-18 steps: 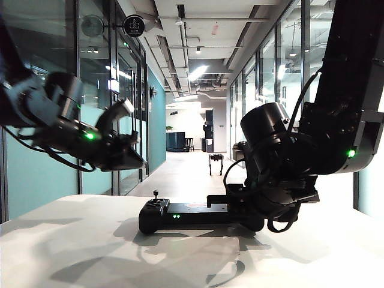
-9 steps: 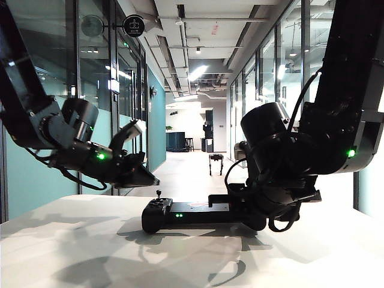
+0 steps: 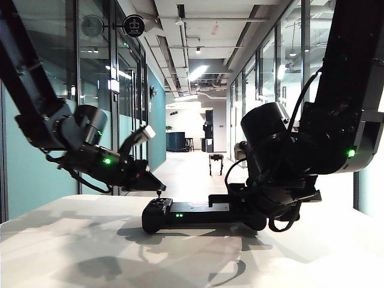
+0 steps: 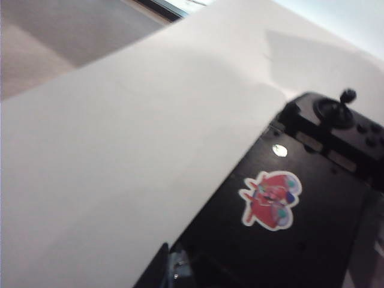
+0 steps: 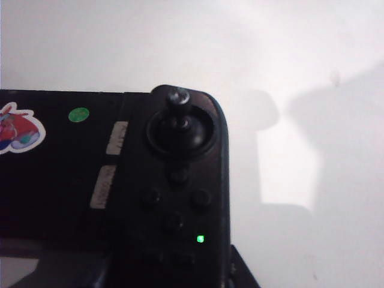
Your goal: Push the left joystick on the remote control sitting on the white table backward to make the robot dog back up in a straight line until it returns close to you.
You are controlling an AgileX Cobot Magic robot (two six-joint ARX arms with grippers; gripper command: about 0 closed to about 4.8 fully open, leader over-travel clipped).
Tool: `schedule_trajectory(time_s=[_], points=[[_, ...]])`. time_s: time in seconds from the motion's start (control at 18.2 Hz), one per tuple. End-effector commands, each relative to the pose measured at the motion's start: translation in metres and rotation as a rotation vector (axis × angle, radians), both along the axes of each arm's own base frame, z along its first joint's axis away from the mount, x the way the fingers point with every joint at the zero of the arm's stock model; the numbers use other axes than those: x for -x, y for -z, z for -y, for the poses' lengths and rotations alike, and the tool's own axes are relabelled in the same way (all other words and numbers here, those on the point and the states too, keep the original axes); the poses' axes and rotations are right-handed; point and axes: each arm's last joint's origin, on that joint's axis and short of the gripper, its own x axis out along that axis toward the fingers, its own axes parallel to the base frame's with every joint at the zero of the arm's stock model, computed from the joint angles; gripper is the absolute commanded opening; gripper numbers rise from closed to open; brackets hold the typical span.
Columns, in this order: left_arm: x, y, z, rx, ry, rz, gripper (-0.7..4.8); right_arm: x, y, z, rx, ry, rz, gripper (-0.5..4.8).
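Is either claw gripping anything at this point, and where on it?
The right claw appears clamped on the remote control at its right end. The left claw holds nothing, hovering just above the left joystick.

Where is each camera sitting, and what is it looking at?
Exterior view: low at the white table, facing down a corridor; both arms show, left gripper above the left joystick, right gripper at the remote control, robot dog far off.
Left wrist view: over the remote, little of the gripper shows.
Right wrist view: looks down on the remote's right stick; gripper hardly shows.
Shared: both wrist views show the red-and-white sticker.
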Motion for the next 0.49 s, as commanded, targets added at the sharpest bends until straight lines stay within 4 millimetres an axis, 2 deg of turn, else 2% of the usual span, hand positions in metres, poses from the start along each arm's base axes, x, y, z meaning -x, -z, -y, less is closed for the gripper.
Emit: schedule_trajectory(time_s=[0.05,0.49], points=[[-0.0062,0.0000,0.0034,0.021,0.057,0.001,-0.06,-0.0012,-0.0043,0.0000,0.003,0.013,0.022,1.44],[-0.0044,0.0039,0.0041,-0.029,0.157,0.031,-0.06,-0.0011,-0.0042,0.0000,0.004,0.013,0.021,1.44]])
